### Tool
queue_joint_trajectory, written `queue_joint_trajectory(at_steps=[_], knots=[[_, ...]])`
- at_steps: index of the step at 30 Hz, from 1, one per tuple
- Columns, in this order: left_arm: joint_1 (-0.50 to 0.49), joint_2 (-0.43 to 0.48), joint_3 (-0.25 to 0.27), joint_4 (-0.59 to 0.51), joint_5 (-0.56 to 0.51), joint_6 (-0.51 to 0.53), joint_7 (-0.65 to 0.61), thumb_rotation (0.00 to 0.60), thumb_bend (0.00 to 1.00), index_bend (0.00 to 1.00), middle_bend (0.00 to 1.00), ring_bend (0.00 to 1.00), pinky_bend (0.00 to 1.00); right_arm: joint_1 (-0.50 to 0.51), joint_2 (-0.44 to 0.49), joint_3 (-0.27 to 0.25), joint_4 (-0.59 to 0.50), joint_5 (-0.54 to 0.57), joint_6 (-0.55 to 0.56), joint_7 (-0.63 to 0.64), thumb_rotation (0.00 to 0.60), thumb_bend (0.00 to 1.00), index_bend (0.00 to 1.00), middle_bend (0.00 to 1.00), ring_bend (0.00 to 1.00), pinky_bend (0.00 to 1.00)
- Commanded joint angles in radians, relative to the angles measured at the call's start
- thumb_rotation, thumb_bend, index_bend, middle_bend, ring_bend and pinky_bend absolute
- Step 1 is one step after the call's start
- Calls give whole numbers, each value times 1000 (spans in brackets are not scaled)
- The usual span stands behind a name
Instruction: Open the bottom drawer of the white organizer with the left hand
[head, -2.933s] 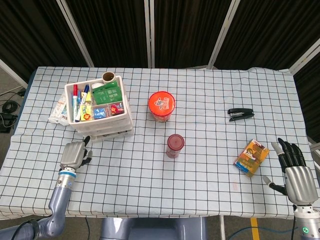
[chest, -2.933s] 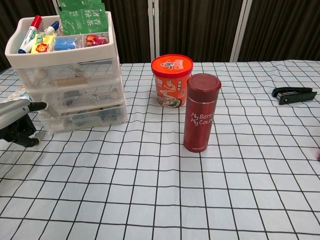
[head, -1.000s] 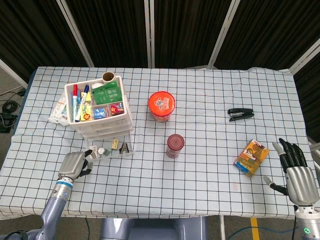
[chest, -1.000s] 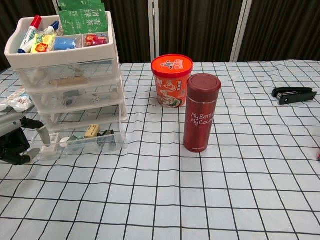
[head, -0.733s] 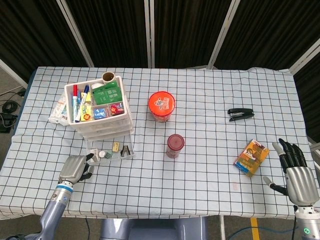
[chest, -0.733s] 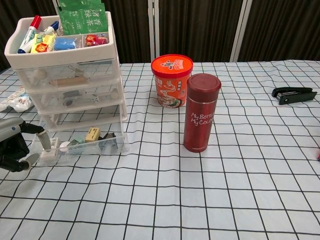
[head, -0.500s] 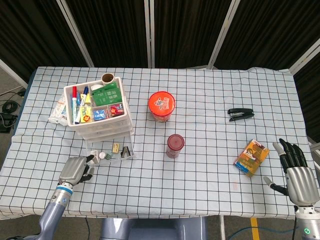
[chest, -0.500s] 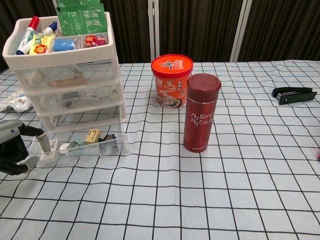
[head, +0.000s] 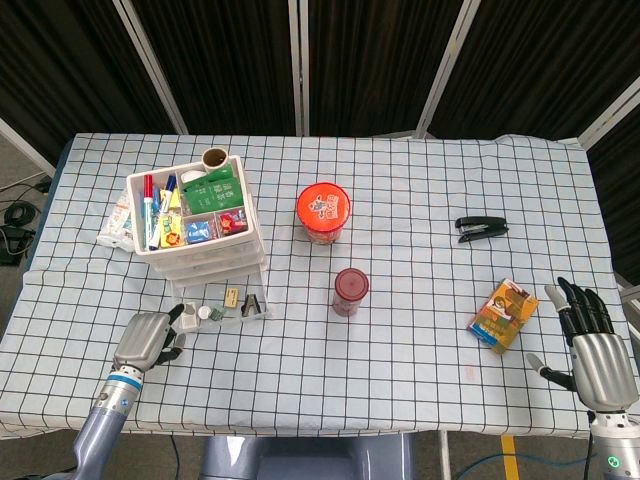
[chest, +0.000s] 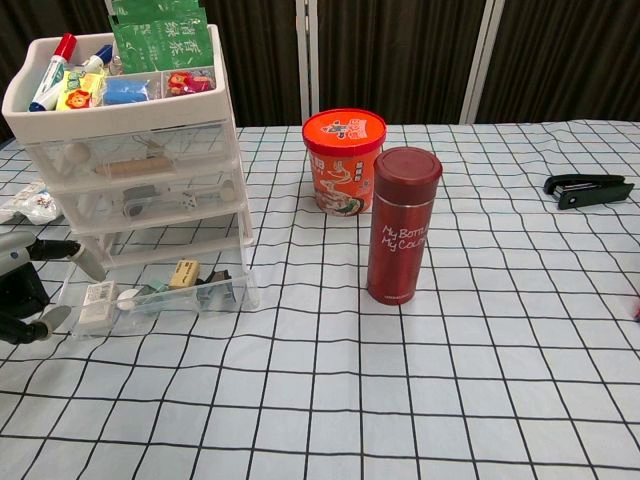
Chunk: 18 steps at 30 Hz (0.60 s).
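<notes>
Bottom drawer (chest: 150, 292) of white organizer (head: 195, 217) is pulled out toward the near edge; left hand (head: 146, 340) sits just beside its near-left corner.

Left hand fingers (chest: 60, 250) are apart, holding nothing; can't tell if a tip touches the drawer front. Small bits lie in the open drawer. Right hand (head: 588, 340) rests far right, fingers spread, released. Red bottle (chest: 402, 225) reads "My Bottle My Color". Orange cup (chest: 343, 160) stands behind it, print unreadable. Black stapler (head: 482, 228) far right, small orange box (head: 502, 315) near the right hand. Checkered surface (head: 400, 370).
</notes>
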Motion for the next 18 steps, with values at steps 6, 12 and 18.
queue_joint_trajectory(at_steps=[6,12,18], knots=[[12,4,-4,21,80,69,22,600,397,236,932,970,867,-1,-1,0,0,0,1,-1,600,54,17,0,0,0],[-17,71,13,7,213,68,5,600,237,233,787,845,727,0,-2,0,0,1,-3,-5,600,54,16,0,0,0],[-61,126,6,-32,271,43,123,600,172,302,817,853,748,1,0,3,-1,6,-4,0,600,54,16,0,0,0]])
